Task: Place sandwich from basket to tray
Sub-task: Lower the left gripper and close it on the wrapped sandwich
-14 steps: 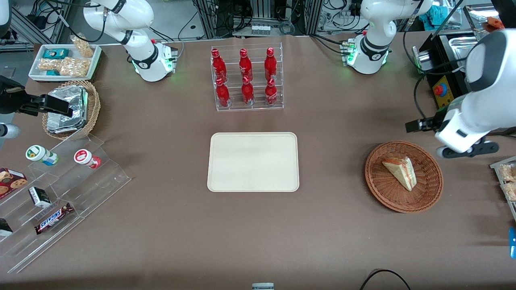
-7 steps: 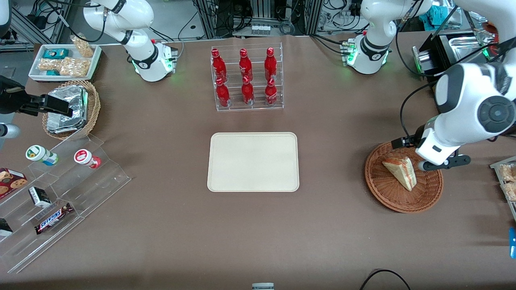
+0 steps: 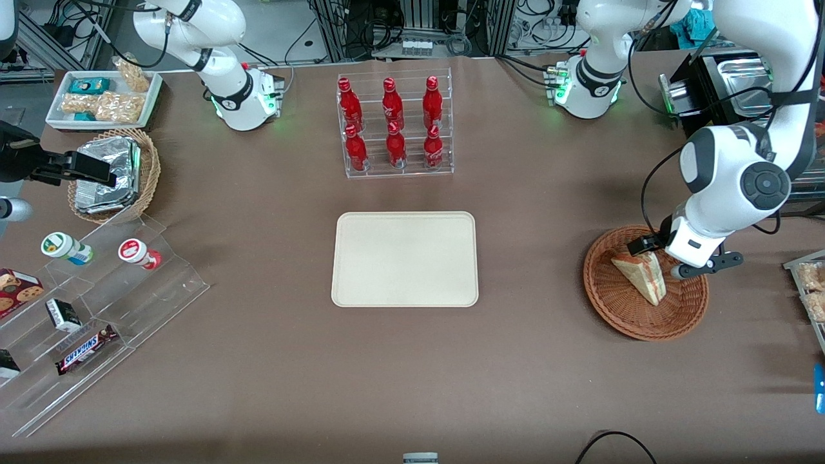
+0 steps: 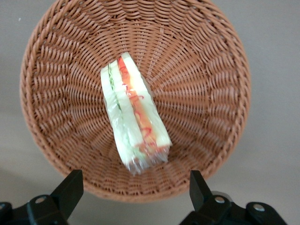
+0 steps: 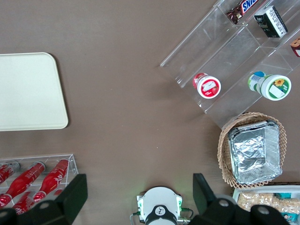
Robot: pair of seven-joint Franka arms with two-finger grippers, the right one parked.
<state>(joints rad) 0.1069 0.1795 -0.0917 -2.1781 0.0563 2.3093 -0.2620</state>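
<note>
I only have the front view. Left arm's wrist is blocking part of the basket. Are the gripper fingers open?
Observer: Yes. In the left wrist view the gripper is open, its two fingers spread wide with nothing between them.
Operator: Is it touching the sandwich?
Observer: No. The sandwich lies untouched in the basket, with clear space between it and the fingertips.
Operator: Which way does the filling face?
Observer: Upward, toward the wrist camera: red, orange and green layers show along the top edge, under clear wrap.
Operator: Tray free?
Observer: Right wrist view shows the part of the tray it sees bare.
</note>
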